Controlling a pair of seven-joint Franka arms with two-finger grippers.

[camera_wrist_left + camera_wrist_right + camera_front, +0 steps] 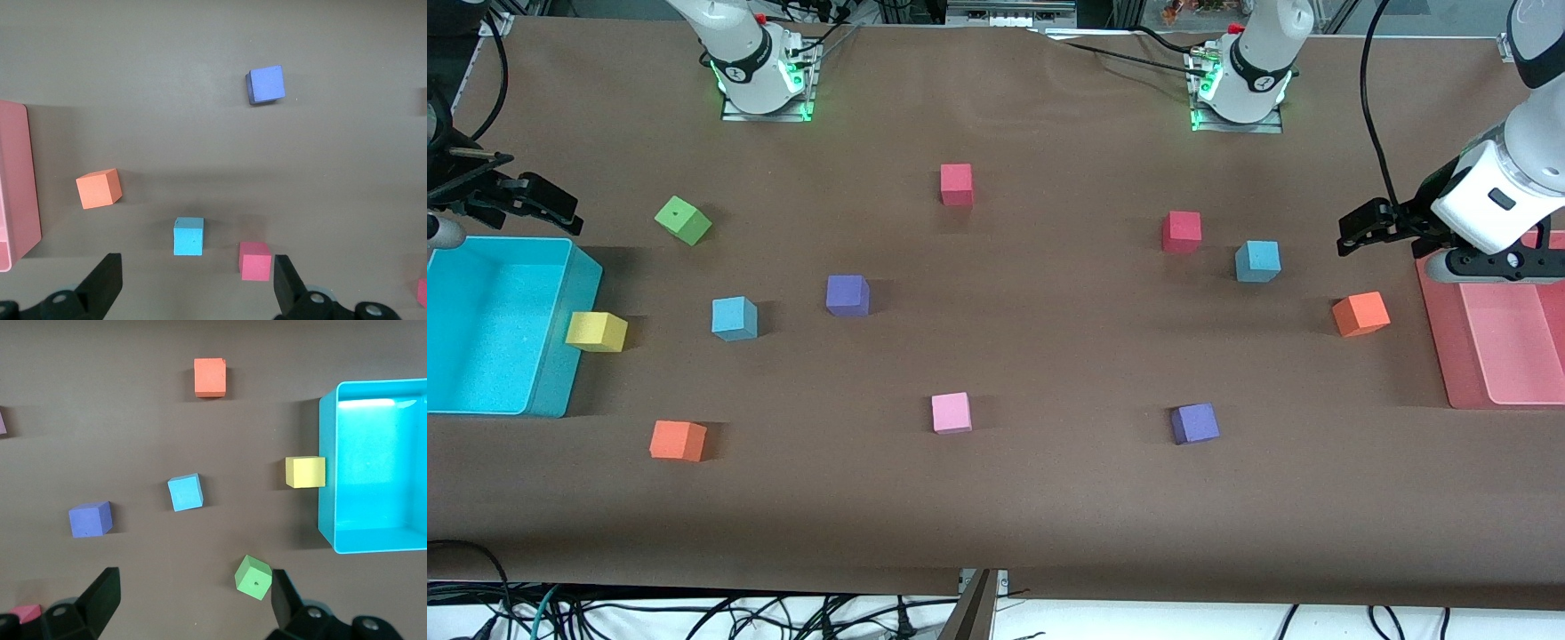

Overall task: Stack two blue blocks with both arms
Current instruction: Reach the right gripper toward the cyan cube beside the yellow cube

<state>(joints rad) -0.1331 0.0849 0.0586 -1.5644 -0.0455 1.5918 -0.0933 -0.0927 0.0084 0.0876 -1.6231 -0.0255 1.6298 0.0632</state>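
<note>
Two sky-blue blocks lie apart on the brown table. One blue block (734, 318) is toward the right arm's end, between a yellow and a purple cube; it also shows in the right wrist view (185, 492). The other blue block (1257, 260) is toward the left arm's end beside a red cube; it also shows in the left wrist view (189, 236). My left gripper (1356, 233) hangs open and empty over the table beside the pink tray (197, 280). My right gripper (547, 203) hangs open and empty above the turquoise bin's end (193, 597).
Turquoise bin (551, 364) at the right arm's end with a yellow cube (596, 332) against it. Pink tray (1440, 356) at the left arm's end. Scattered cubes: green (683, 220), two red (956, 184) (1181, 232), two purple (847, 295) (1194, 423), pink (951, 412), two orange (677, 440) (1360, 314).
</note>
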